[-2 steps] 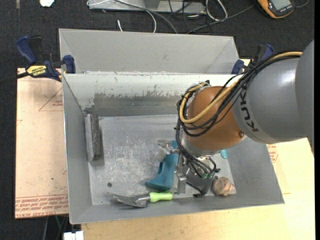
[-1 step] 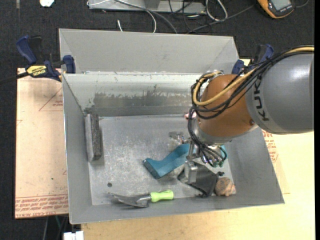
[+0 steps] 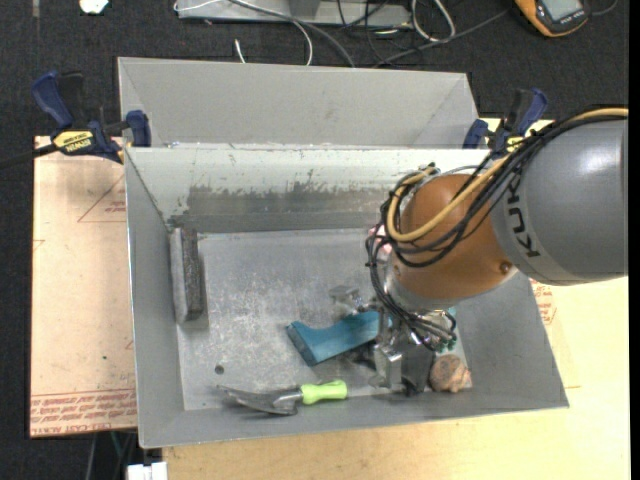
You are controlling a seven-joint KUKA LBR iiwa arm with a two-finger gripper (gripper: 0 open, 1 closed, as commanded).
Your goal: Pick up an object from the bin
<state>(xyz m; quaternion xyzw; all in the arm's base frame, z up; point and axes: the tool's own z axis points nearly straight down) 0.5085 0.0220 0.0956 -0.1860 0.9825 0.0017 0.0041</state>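
Gripper (image 3: 398, 368) low at the bin's (image 3: 260, 288) front right
Teal wedge (image 3: 325, 340) just beside it — open or closed, you cannot tell.

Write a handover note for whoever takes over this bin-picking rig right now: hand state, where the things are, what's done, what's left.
Hand: low inside the grey metal bin, toward the view's near right corner; open or shut cannot be told.
Things: flat blue plastic piece just to its view-left; brownish rounded lump just to its view-right; metal tool with a green handle along the near wall; grey bar by the left wall.
Done: nothing visibly lifted.
Left: grip one thing, probably the blue piece or the lump, and raise it clear.
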